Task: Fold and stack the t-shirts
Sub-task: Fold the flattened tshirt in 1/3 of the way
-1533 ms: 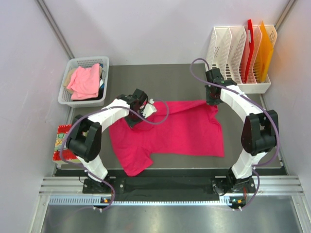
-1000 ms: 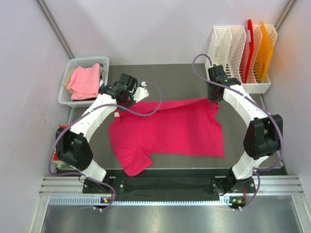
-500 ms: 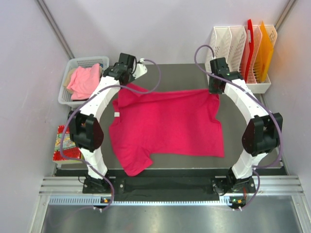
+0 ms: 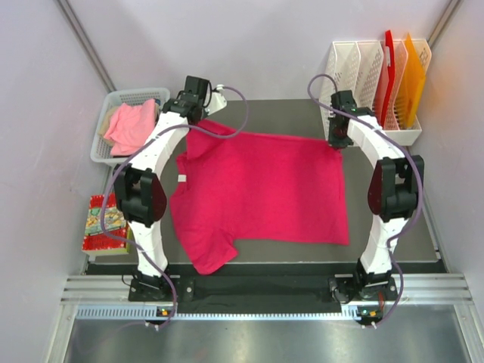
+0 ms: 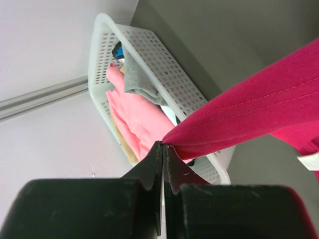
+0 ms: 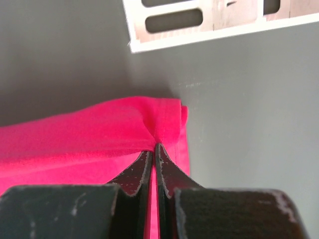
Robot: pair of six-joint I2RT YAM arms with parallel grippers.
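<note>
A bright magenta-pink t-shirt [image 4: 261,193] lies spread on the dark table, its far edge pulled taut. My left gripper [image 4: 203,121] is shut on the shirt's far left corner [image 5: 234,112], held lifted near the basket. My right gripper [image 4: 338,142] is shut on the far right corner [image 6: 159,124], low over the table. A paler salmon-pink t-shirt [image 4: 130,125] lies bundled in the white basket [image 4: 98,147] at the far left; it also shows in the left wrist view [image 5: 137,117].
White slotted racks [image 4: 363,83] with red and orange boards stand at the far right corner, close behind my right gripper. A colourful packet [image 4: 102,223] lies by the table's left edge. Grey walls close in the sides.
Both grippers have carried the shirt's far edge away from the arms' bases, the left one furthest, toward the basket. The folded-over far part has opened out and the shirt now lies spread wider.
</note>
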